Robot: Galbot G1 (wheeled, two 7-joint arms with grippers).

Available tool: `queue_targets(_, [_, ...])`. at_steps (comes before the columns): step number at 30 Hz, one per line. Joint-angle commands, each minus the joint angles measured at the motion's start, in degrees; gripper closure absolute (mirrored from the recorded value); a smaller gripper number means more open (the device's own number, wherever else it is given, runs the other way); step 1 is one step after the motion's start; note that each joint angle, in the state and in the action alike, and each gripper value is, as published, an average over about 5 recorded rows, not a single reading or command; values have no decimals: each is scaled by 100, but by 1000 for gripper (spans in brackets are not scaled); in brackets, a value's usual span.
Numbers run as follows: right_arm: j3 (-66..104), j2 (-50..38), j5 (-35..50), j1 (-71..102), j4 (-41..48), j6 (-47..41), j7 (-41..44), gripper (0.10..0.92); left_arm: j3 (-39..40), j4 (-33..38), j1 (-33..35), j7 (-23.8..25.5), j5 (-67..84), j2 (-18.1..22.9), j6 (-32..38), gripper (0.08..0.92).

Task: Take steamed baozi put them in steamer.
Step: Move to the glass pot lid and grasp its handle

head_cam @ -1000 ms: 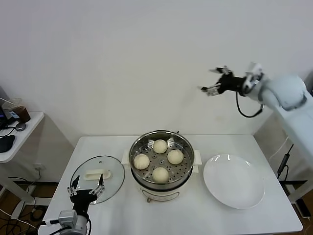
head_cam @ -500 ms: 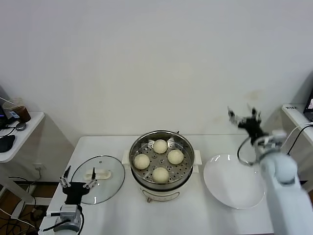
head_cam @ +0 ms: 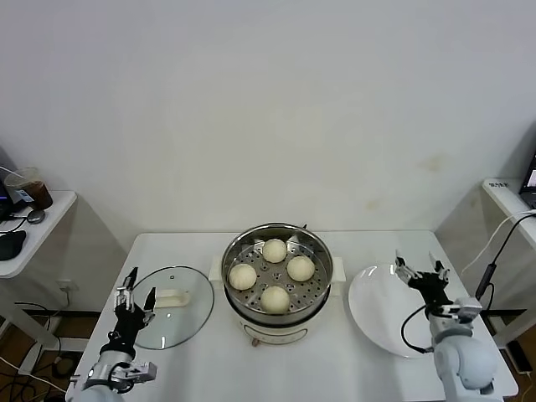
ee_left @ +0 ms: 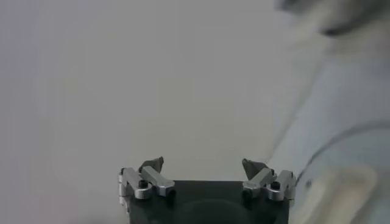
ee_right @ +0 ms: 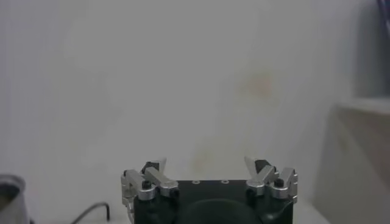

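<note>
The steel steamer stands in the middle of the white table, with several cream-white baozi resting on its perforated tray. My left gripper is high at the table's front left, over the near-left edge of the glass lid, and points forward. It is open and empty in the left wrist view. My right gripper hovers over the far right part of the white plate, also pointing forward. It too is open and empty in the right wrist view, facing the wall.
A round glass lid with a white handle lies left of the steamer. A flat white plate lies to its right. A small side table with a cup stands far left. A cable hangs at the far right.
The right arm has swung down from high near the wall to well above the plate. The left gripper has shifted a little back and left by the lid. Both stayed open.
</note>
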State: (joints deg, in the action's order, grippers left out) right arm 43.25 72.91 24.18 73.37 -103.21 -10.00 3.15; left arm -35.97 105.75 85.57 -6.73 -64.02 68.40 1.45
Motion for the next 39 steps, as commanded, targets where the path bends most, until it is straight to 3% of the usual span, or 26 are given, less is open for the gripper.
queue_targets(1, [198, 293, -155, 506, -121, 3, -170, 203, 267, -777, 125, -154, -1499, -753, 465, 177])
queue_targets(9, [152, 337, -271, 467, -13, 42, -170, 203, 438, -791, -14, 94, -841, -487, -188, 177])
queue_targets(21, [112, 493, -415, 482, 35, 150, -172, 203, 667, -1458, -769, -110, -805, -202, -792, 177])
queue_targets(39, [94, 682, -509, 515, 156, 282, -177, 203, 831, -1994, -1218, -95, -1017, -144, -838, 177])
